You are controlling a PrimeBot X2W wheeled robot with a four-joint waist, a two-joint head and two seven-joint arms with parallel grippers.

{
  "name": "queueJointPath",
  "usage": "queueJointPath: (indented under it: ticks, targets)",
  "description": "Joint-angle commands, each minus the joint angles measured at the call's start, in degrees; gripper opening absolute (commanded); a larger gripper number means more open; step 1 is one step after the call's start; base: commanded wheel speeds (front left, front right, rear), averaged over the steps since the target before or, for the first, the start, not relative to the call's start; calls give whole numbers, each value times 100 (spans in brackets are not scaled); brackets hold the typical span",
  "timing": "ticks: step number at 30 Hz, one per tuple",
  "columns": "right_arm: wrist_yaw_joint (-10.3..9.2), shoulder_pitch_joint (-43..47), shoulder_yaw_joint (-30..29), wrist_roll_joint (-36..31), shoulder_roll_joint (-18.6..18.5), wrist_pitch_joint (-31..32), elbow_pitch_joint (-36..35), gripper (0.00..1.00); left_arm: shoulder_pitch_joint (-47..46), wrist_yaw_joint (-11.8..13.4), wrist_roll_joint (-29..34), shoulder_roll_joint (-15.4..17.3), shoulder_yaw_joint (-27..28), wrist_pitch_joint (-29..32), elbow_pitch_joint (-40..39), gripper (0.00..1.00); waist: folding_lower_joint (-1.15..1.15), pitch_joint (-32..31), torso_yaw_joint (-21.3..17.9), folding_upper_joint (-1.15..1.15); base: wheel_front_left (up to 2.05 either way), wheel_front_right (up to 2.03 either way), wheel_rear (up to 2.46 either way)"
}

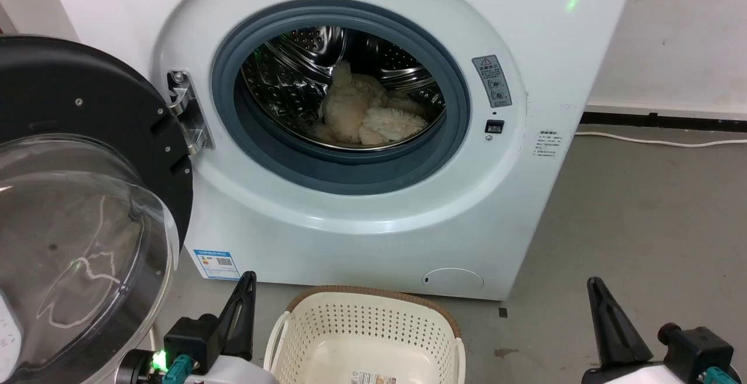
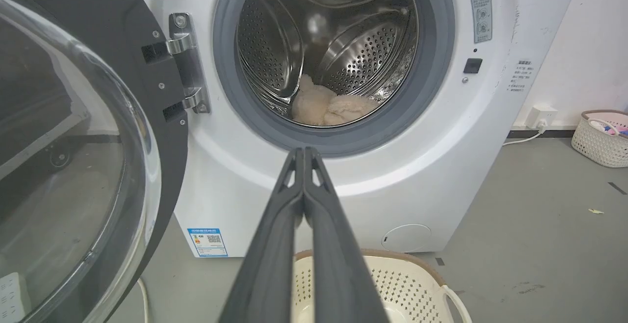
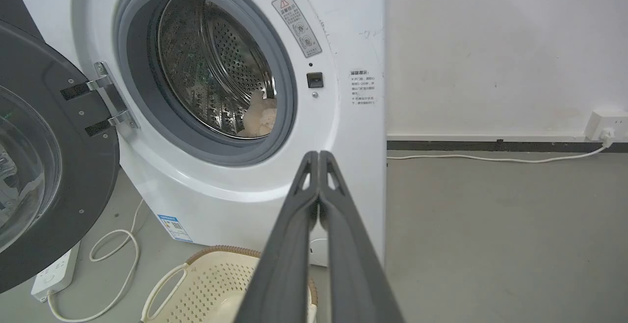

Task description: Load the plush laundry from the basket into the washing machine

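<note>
One bundle, the plush laundry, lies inside the washing machine, on the floor of the steel drum and clear of the grey seal. Its long axis runs roughly left to right across the drum bottom. A single lobe at the left end stands upright, pointing up the far wall. No tag can be made out.

The basket sits on the floor just near of the machine, below the opening, with its bare bottom and sticker showing. This position is judged to keep the lift short. The door stands swung wide to the left, leaving the opening unobstructed.

The left gripper and right gripper each have their fingers pressed together and hold nothing. They sit low on either side of the basket, apart from the opening. Loading is judged complete; the door is not yet closed.
</note>
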Motion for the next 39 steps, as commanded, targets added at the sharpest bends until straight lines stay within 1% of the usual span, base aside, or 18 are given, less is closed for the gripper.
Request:
queueJointPath:
  ticks: [1,39]
  targets:
    - [2,-110,-7,-77,-2,37,-30,0,-42,28,69,-22,28,38,-50,0,0,4,-4,0,0,0,0]
    - [3,-338,-15,-568,-3,473,-63,0,-89,92,296,-118,246,471,-291,0,0,72,-78,0,0,0,0]
